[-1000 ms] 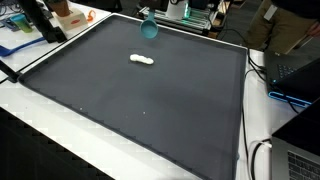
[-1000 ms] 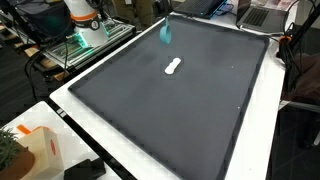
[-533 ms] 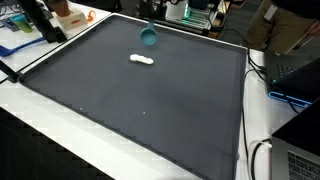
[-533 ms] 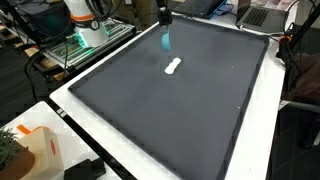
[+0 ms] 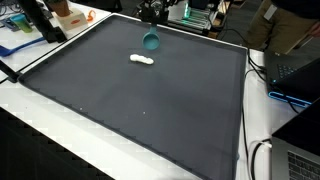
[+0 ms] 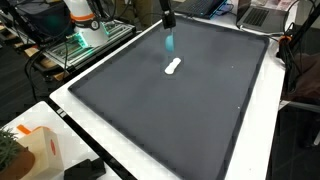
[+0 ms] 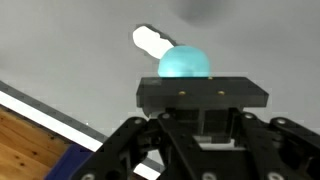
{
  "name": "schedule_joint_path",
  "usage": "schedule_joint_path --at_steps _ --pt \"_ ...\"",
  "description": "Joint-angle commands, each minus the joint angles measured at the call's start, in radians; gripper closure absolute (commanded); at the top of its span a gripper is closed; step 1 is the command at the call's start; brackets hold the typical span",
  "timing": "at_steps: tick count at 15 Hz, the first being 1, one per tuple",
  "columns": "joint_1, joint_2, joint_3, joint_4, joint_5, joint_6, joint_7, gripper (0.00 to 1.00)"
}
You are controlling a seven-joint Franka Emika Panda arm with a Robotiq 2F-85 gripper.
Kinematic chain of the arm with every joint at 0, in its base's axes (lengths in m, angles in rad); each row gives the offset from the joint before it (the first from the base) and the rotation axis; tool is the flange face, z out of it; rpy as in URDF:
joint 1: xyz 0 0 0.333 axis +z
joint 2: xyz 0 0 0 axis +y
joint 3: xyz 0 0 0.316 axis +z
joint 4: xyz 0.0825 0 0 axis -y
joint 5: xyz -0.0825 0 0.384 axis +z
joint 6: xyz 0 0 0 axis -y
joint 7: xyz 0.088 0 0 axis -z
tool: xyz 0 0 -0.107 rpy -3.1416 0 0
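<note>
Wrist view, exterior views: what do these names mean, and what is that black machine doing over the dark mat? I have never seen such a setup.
The machine is a robot arm, steered by a person. At its end is a claw called a gripper. Two pictures come from cameras standing outside the robot, looking at the table from different places. The third comes from a camera on the robot's wrist, so the black shape filling its lower half is the gripper's own body seen up close. On the white table lies a large dark mat, and on it a small white oblong object. The gripper holds a rounded teal object close to the white one. What either thing is, I cannot tell.
</note>
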Motion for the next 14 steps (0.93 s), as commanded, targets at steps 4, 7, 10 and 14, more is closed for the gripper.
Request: schedule_joint_path --at_steps 4,7,10,14 --pt "0.183 -0.119 -0.215 0.027 0.012 -0.093 0.012 0.79" --pt "0.310 -0.148 -0.350 0.049 0.019 -0.102 0.010 0.79" --pt "0.473 -0.132 -0.507 0.080 0.034 -0.095 -0.008 0.79" --pt "0.689 -0.082 -0.708 0.140 0.058 -0.084 -0.026 0.79"
